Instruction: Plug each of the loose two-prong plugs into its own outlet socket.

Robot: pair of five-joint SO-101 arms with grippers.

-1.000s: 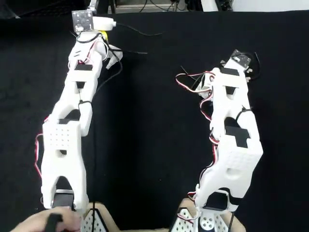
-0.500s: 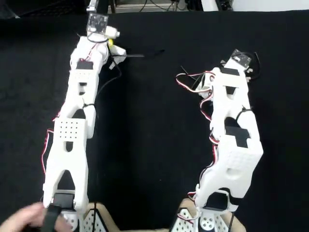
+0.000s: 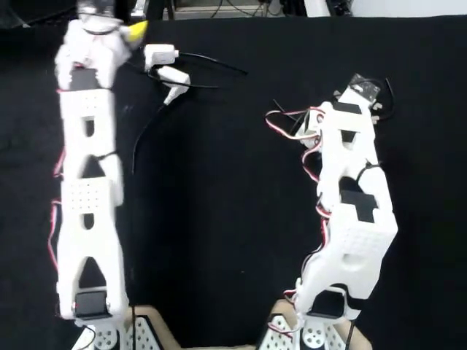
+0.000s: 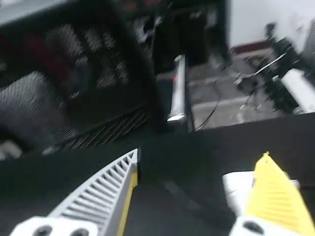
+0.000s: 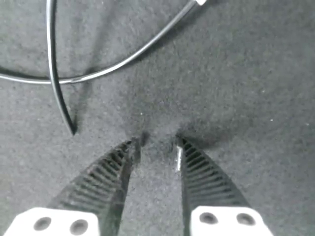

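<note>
Black-covered tabletop [image 3: 233, 219], two white arms side by side.

The left arm [image 3: 86, 182] is stretched long toward the far left corner, wrist at the far edge. On it, the left end effector [image 4: 201, 156] is spread wide with nothing between the fingers: grey ribbed finger [image 4: 101, 194] and yellow finger [image 4: 273, 196] well apart. It points out past the tabletop's far edge; a mesh chair back [image 4: 34, 108] stands in the room beyond. A white block [image 4: 235, 184] lies on the cloth just behind the yellow finger. Cannot tell which connector part it is.

High view: two white connector parts on the cloth, just right of the left wrist, near the far edge. The far piece [image 3: 160, 53] is squarish, with a black cable [image 3: 219, 65] leaving it toward the middle of the tabletop. The near piece [image 3: 175, 75] is just beside it, tilted, tapering toward the robot; a thin black lead [image 3: 142, 135] trails from it toward the robot's side. Whether the two touch is unclear. Which is plug and which is socket: cannot tell. Neither is gripped.

The right arm [image 3: 354, 204] is folded shorter, wrist around mid-table, well apart from the white parts. The right end effector [image 5: 156, 143] has its tips down at the cloth, fingers only narrowly parted, holding nothing. A curved cable [image 5: 123, 61] crosses the cloth ahead of the tips; a second strand [image 5: 53, 73] ends loose near one finger.
</note>
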